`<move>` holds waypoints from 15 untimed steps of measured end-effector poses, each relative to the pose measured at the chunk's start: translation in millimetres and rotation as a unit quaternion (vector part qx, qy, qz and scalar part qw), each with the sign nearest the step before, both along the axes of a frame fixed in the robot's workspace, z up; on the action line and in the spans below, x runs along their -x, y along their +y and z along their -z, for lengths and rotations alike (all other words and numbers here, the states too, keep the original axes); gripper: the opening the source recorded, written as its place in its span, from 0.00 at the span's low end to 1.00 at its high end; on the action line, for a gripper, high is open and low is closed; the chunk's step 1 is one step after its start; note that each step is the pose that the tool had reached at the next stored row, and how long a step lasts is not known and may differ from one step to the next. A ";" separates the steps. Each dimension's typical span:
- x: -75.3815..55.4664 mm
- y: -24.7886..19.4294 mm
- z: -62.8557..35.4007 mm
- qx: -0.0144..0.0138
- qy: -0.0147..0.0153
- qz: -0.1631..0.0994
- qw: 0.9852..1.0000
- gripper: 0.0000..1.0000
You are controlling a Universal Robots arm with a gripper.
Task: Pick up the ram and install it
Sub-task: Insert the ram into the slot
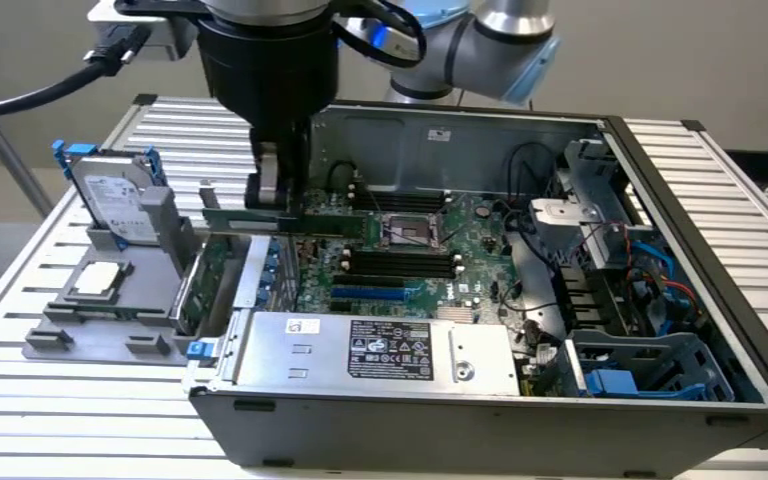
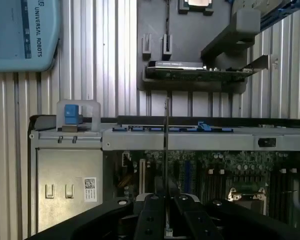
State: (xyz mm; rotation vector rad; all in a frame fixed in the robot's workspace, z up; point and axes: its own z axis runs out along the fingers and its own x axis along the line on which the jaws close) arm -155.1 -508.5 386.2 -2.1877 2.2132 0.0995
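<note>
My gripper (image 1: 281, 203) hangs over the open computer case's (image 1: 678, 190) wall on the exterior view's left, shut on the ram (image 1: 331, 225). The ram is a long thin green stick, held level and lengthwise, above the motherboard's (image 1: 471, 240) near-left part. In the wrist view the ram (image 2: 166, 150) shows edge-on as a thin line running out from between the black fingers (image 2: 152, 217) of the gripper (image 2: 166, 222). The black memory slots (image 1: 398, 262) lie on the motherboard below and slightly to the exterior view's right of the held stick.
A grey holder (image 1: 91, 320) outside the case carries a silver hard drive with blue rails (image 1: 117, 200), a processor (image 1: 97, 280) and a taller green expansion card (image 1: 204, 285). The power supply (image 1: 371, 345) fills the case's front. Cables and a drive cage (image 1: 624, 270) crowd the right side.
</note>
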 end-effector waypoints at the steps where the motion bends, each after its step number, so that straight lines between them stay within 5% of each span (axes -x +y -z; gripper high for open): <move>1: -4.5 0.0 0.0 -0.001 0.000 0.000 1.000 0.00; 10: -45.5 1.8 0.3 -0.003 0.000 0.000 1.000 0.00; 15: -66.8 10.6 3.4 -0.003 0.000 0.000 1.000 0.00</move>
